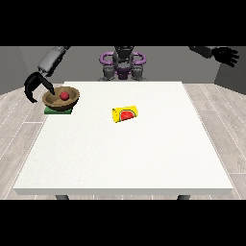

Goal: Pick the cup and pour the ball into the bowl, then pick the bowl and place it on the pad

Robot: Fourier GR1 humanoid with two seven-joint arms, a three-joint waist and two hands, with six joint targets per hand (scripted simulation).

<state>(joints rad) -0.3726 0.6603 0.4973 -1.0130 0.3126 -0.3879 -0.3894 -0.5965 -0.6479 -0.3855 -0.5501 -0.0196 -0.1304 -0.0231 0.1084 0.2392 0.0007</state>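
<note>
**Spotter:** Where's the bowl [61, 98]?

**Me:** Far left of the counter [144, 158], on the green pad [58, 111], red ball [64, 96] inside. The yellow cup [125, 114] lies tipped mid-counter.

**Spotter:** Fingers?

**Me:** The hand at the view's left [35, 85] arches released beside the rim (touching or not, I can't tell). The hand at the view's right [227, 54] hangs spread, well apart.

**Spotter:** Handling?

**Me:** I judge it stiff, light wood; take the rim, keep level.
</note>
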